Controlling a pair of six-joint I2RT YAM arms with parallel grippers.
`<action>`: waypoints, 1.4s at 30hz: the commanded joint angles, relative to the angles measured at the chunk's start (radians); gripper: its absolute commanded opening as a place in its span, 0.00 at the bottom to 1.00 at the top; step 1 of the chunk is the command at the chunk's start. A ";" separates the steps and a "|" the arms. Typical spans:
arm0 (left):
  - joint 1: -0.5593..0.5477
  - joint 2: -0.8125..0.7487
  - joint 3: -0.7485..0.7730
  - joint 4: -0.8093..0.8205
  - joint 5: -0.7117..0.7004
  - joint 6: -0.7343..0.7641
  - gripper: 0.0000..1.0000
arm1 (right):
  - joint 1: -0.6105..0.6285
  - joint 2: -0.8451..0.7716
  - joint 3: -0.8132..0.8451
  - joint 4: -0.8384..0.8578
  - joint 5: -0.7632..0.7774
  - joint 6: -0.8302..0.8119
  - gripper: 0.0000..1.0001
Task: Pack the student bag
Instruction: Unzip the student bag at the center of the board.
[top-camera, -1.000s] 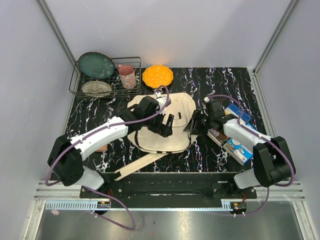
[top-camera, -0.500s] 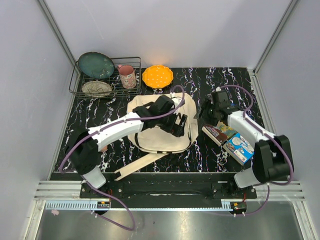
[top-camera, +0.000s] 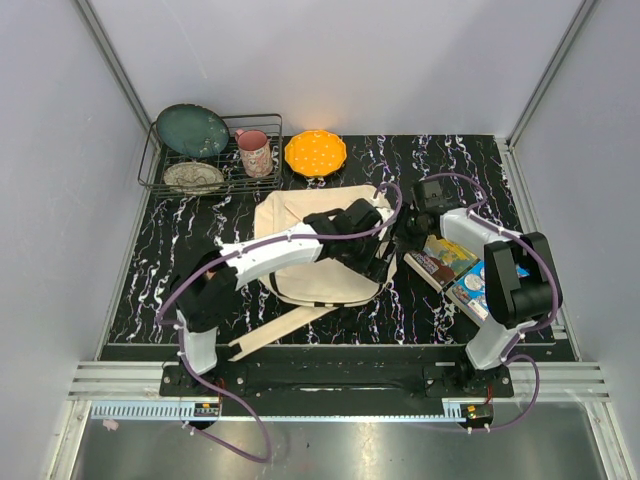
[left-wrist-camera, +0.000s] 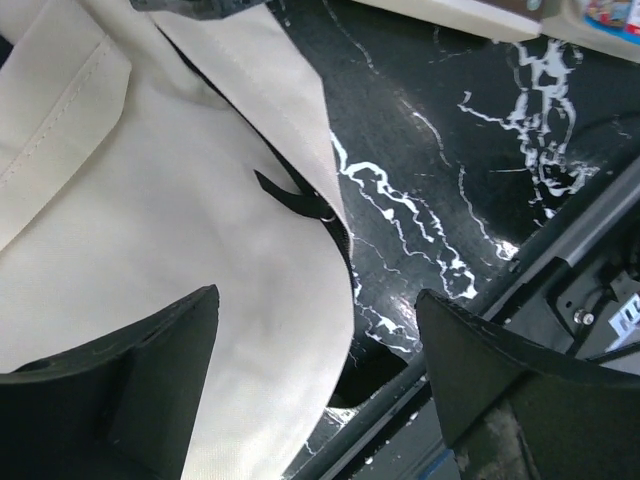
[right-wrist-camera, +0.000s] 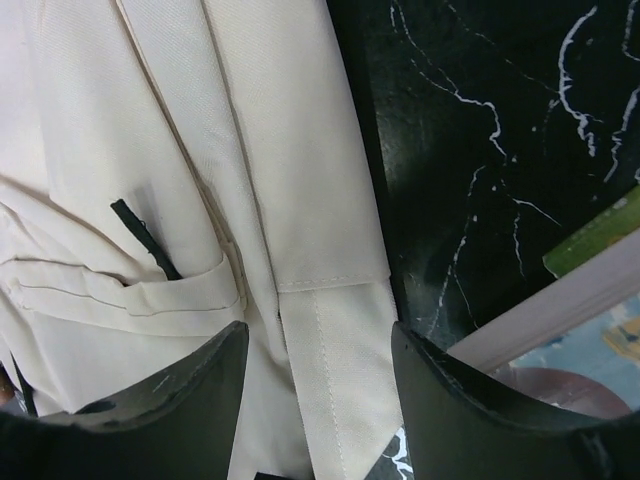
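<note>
Here the cream bag (top-camera: 290, 215) lies flat on the black marbled table (top-camera: 170, 230), just left of centre in the top view. One long strap (top-camera: 285, 325) trails from it toward the lower left of the frame.

The left arm reaches across the bag from the lower left, and the left gripper (top-camera: 378, 265) hangs over the bag's right edge. In the left wrist view its two black fingers (left-wrist-camera: 120, 370) stand wide apart with nothing between them. Below them are the bag's rounded edge and a short black zip pull (left-wrist-camera: 290, 195), with bare table to the right of the frame.

The right gripper (top-camera: 408, 228) sits just right of the bag's upper right corner, near the left gripper. In the right wrist view its jaws are also apart and hold nothing. A cream webbing strip (right-wrist-camera: 335, 360) sewn to the bag runs down the frame between them; I cannot tell whether they touch the fabric. A small black tab (right-wrist-camera: 145, 238) shows on the bag at the left of that frame.

At the right of the top view, a few books (top-camera: 447, 258) lie on the table beside the right arm. At the upper left a wire rack (top-camera: 265, 117) holds a teal plate (top-camera: 192, 130), a speckled dish (top-camera: 193, 177) and a pink mug (top-camera: 255, 152). An orange plate (top-camera: 315, 152) sits just right of the rack, above the bag.
</note>
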 joint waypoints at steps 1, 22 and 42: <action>-0.002 0.042 0.056 -0.018 -0.002 -0.024 0.82 | 0.005 0.028 0.049 0.051 -0.047 -0.022 0.64; 0.052 0.195 0.173 0.002 -0.034 -0.038 0.62 | 0.005 0.036 -0.020 0.105 -0.093 -0.012 0.57; 0.053 0.227 0.135 0.075 0.108 -0.076 0.38 | 0.006 0.063 -0.018 0.122 -0.114 -0.012 0.55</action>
